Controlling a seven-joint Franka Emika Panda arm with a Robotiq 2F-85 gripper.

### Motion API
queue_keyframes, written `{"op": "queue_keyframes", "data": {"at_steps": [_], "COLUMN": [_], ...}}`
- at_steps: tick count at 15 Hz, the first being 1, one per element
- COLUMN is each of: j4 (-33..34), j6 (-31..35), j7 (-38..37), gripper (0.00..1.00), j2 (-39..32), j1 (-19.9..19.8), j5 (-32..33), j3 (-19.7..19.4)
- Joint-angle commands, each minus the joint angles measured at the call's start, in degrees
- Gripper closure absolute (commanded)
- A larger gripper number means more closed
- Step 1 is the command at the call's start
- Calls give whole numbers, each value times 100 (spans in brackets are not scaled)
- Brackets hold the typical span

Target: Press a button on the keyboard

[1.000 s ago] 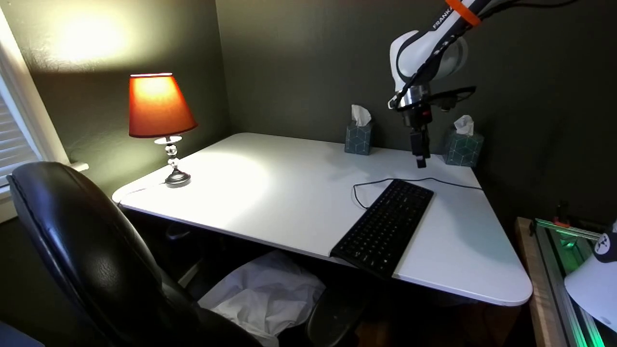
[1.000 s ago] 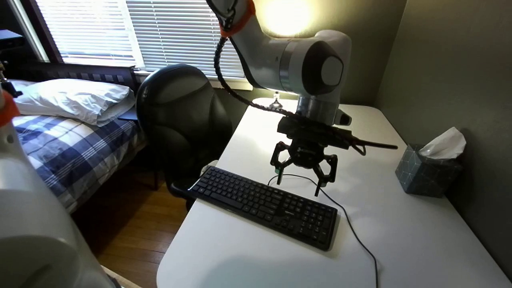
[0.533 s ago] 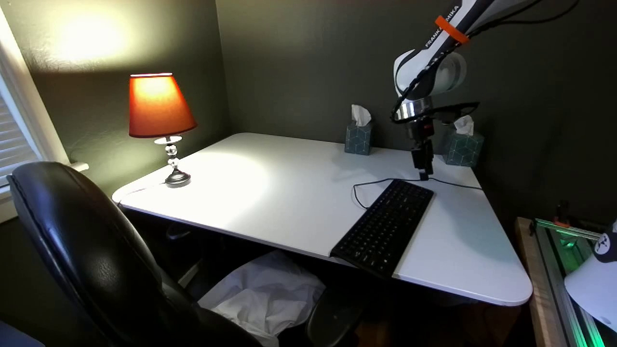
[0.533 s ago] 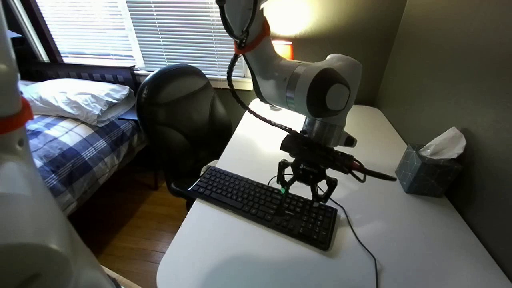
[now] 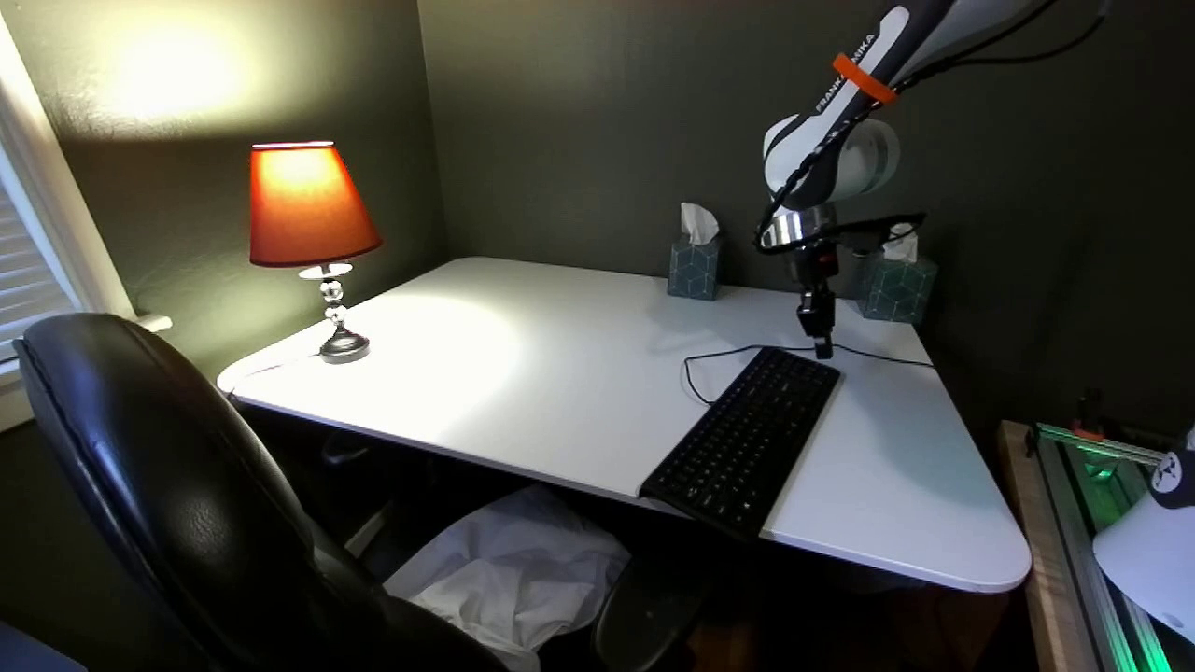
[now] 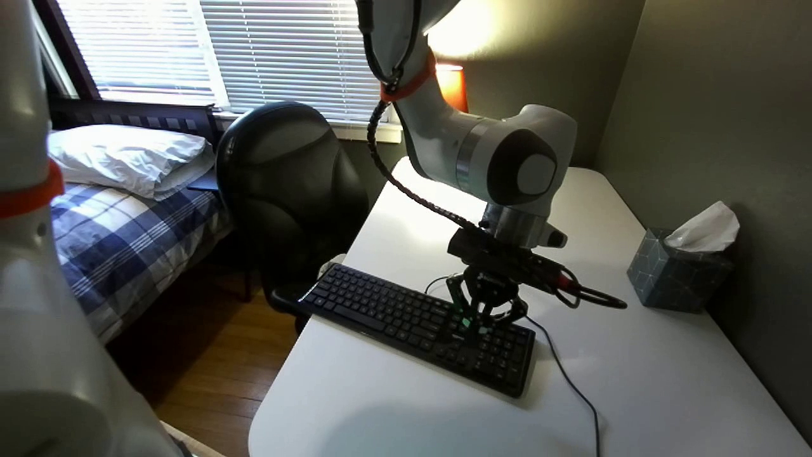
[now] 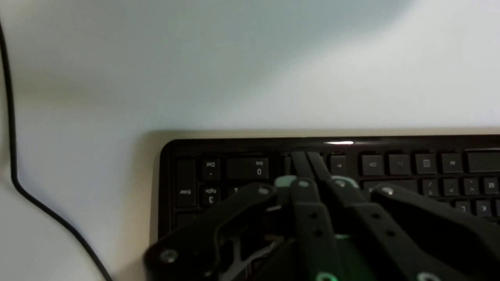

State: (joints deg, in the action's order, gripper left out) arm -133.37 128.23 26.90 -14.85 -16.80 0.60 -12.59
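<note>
1. Keyboard (image 6: 399, 321), long and black, lies flat on the white bench (image 6: 380, 393); one of its ends juts slightly over the bench's edge in both exterior views.
2. Tool (image 7: 307, 156) is clenched: in the wrist view its two fingers (image 7: 302, 168) stand side by side, tips nearly together.
3. Those tips are over the keyboard, between the 0/Ins key (image 7: 247, 168) and a key with an arrow-like mark (image 7: 338, 164); whether they touch any key, I cannot tell.
4. Black cable (image 7: 13, 148) bends across the bench just beside the keyboard's end in the wrist view.
5. Arm (image 6: 438, 139) reaches over the bench, the tool pointing down.
6. One tissue box (image 5: 694, 271) and another tissue box (image 5: 898, 291) stand by the wall in an exterior view.
7. Lamp (image 5: 310, 210), lit, with an orange-red shade, stands well apart from the keyboard.
8. Black chair (image 6: 285, 184) stands beside the bench, near a bed (image 6: 133, 235) with a plaid cover and a white pillow (image 6: 127, 155).
</note>
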Motion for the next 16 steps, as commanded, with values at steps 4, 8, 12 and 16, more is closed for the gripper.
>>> {"op": "queue_keyframes", "data": {"at_steps": [4, 8, 12, 16], "j4": [99, 117, 179, 253], "j6": [161, 282, 308, 319], "j7": [28, -12, -9, 2], "gripper": [100, 100, 100, 100], "j2": [-292, -369, -469, -561], "j1": [-124, -162, -197, -241], "j5": [-18, -40, -72, -137], "j3": [61, 67, 87, 119]}}
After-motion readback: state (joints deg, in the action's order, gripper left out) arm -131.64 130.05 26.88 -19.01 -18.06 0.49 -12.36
